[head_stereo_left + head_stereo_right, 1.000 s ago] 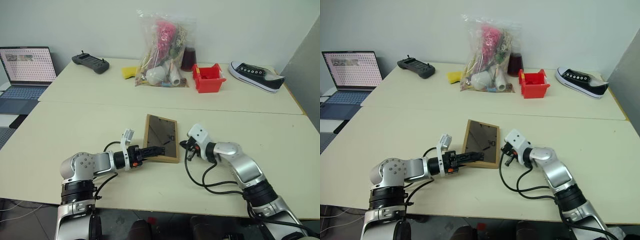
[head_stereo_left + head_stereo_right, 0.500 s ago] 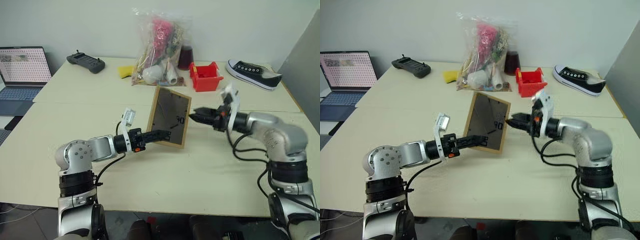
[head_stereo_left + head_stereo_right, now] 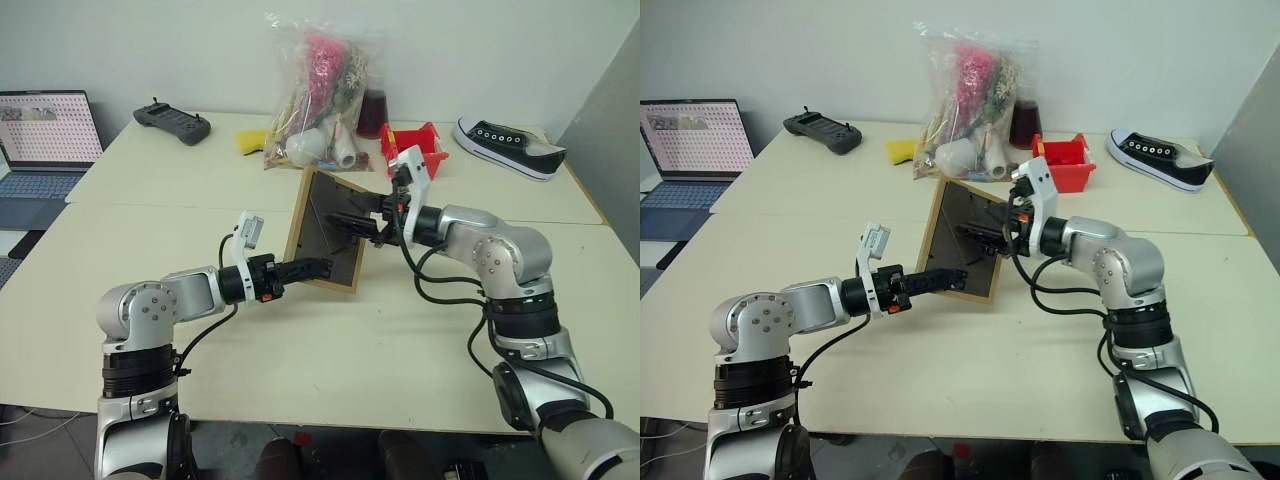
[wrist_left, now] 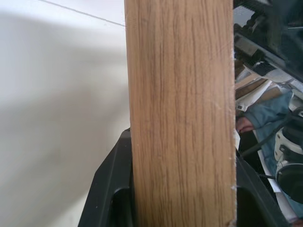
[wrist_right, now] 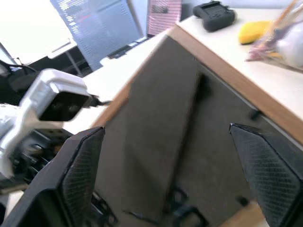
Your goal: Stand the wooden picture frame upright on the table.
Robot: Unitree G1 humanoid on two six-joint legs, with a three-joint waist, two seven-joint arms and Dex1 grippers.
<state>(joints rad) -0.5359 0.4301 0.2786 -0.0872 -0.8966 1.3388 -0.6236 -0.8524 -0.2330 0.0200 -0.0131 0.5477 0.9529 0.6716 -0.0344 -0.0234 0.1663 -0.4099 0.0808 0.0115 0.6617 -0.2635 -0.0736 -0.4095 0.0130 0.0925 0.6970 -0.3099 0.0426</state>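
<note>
Left gripper (image 3: 318,267) pinches the wooden picture frame (image 3: 325,232); spread right gripper (image 3: 350,222) seemingly reaches its back.

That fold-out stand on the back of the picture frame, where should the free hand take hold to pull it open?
Probably at the stand's lower free end, coming from behind. The wooden picture frame is tilted up, dark back facing the open right gripper, while the left gripper clamps its bottom rail.

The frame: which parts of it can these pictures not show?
- Frame front: turned away in both eye views, so the picture is unseen.
- Left wrist view: wood edge hides the rest.
- Right wrist view: back panel blurred; stand unclear.
- Bottom edge: behind left pincer; table contact unclear.
</note>
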